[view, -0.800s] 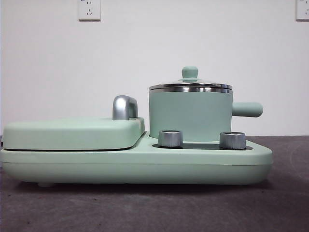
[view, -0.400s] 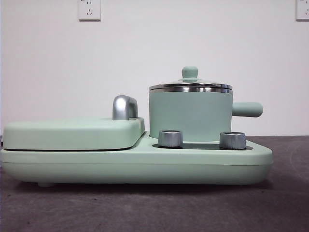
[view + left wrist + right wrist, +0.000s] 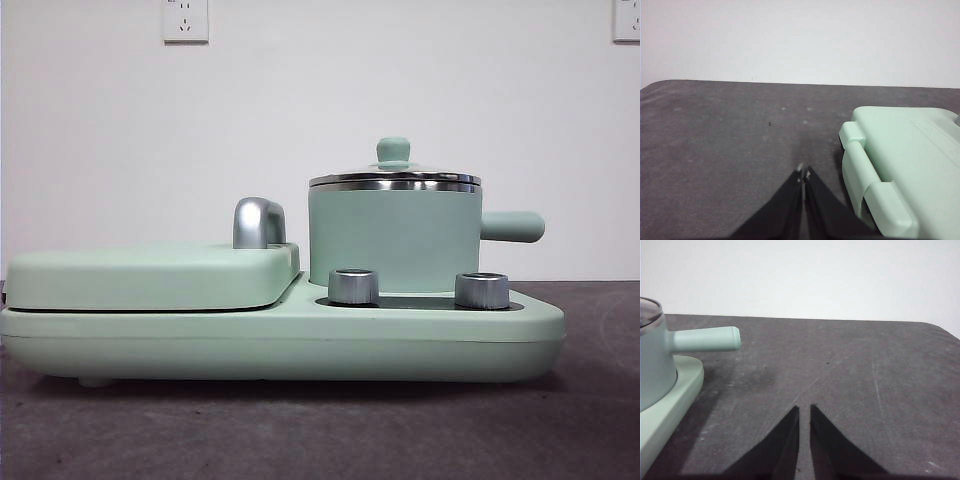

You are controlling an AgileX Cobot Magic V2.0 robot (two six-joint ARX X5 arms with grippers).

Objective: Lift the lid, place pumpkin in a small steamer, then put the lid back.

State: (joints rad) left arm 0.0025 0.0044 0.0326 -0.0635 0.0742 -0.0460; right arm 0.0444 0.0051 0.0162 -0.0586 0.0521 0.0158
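Both claws, left point(image 3: 803, 175) and right point(image 3: 804, 410), wait clenched and empty, the left beside the griddle cover and the right beside the steamer point(image 3: 394, 240), whose glass lid point(image 3: 394, 179), probably fragile and slippery, sits on top and is best gripped by its knob point(image 3: 393, 150).

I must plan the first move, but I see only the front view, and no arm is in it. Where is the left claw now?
Observer: The left claw is low over the dark grey table, shut and empty, beside one end of the flat rectangular mint-green griddle cover.
Operator: And the right claw?
Observer: The right claw is over the table on the side where the stubby mint-green handle of the small cylindrical mint-green steamer pot points. It is apart from the handle and empty, its jaws shut but for a thin slit.
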